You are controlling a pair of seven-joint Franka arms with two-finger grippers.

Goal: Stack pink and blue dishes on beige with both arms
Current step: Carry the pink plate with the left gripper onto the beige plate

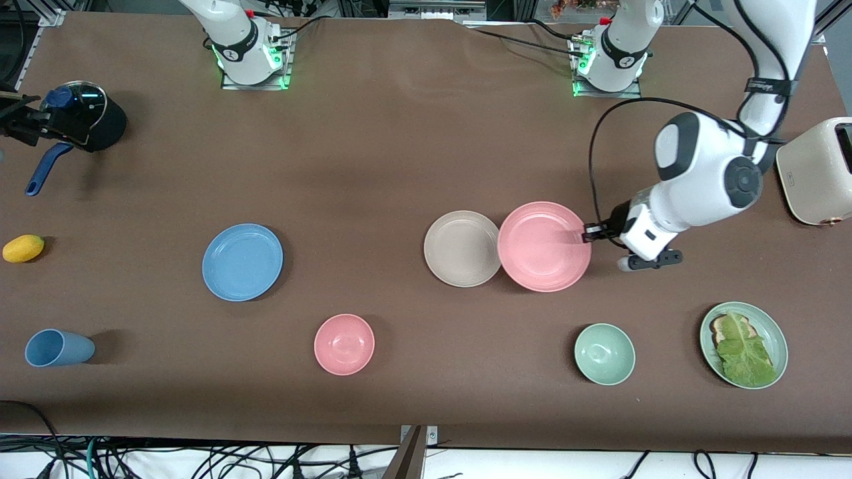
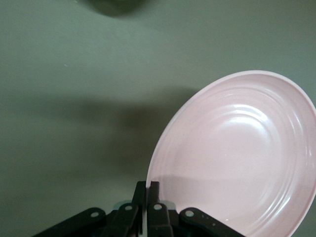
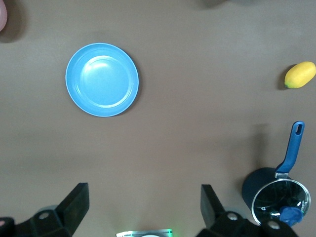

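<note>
In the front view we see the left gripper (image 1: 588, 234) at centre right of the frame, its fingers pinching the rim of the pink plate (image 1: 544, 246), which appears lifted and tilted, its edge overlapping the beige plate (image 1: 461, 248) at frame centre. In the left wrist view the fingers (image 2: 147, 193) press together on the pink rim. The blue plate (image 1: 242, 261) lies flat at centre left of the front view. The right gripper (image 3: 143, 207) waits with fingers spread, high over the table at the right arm's end, beside a dark pot (image 3: 277, 195) with a blue handle; a yellow fruit (image 1: 23, 248), possibly a lemon, lies at the left edge of the front view.
</note>
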